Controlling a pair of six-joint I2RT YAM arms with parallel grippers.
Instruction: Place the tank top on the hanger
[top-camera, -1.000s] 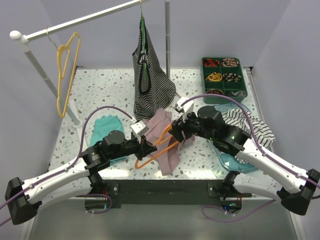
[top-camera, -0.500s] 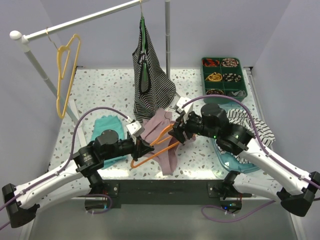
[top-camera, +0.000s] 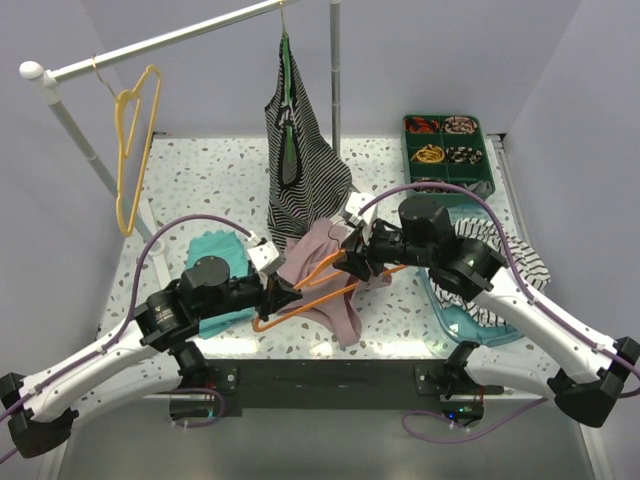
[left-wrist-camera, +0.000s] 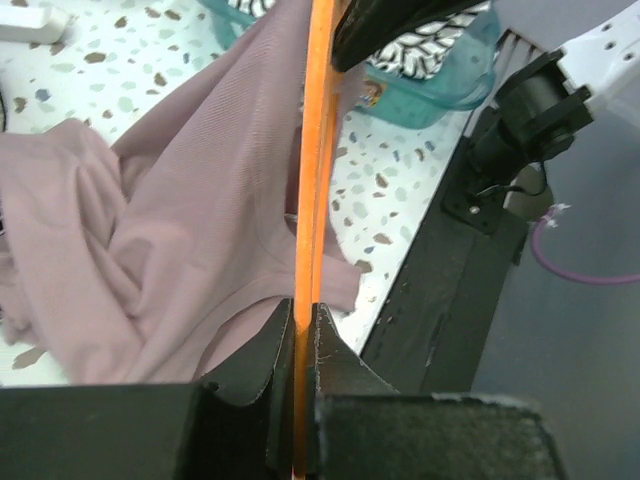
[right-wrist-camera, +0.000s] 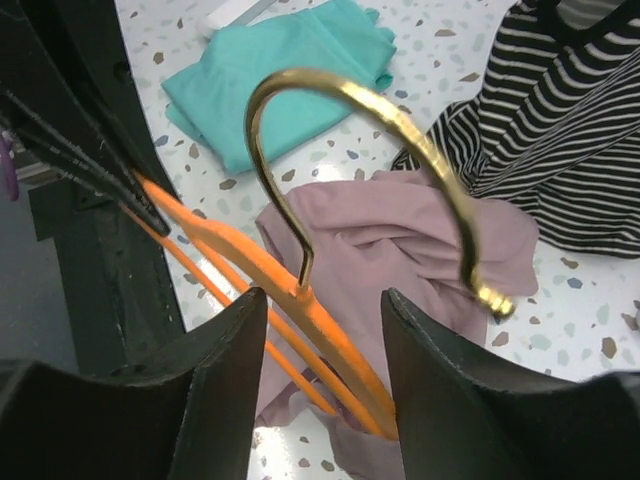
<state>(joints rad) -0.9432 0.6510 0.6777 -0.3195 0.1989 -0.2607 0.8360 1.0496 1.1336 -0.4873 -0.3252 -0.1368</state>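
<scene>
Tank top (top-camera: 340, 315) lies bunched on the table (top-camera: 200, 180), just in front of the hanging striped top (top-camera: 300, 170). The orange hanger (top-camera: 310, 303) is held right over the pink cloth. Left fingers (left-wrist-camera: 345, 365) are clenched tight on the hanger's thin bar. Right fingers (right-wrist-camera: 220, 380) are spread apart w/ the hanger's neck & gold hook (right-wrist-camera: 330, 82) between them. Teal cloth (top-camera: 212, 248) sits near the striped top's left side.
</scene>
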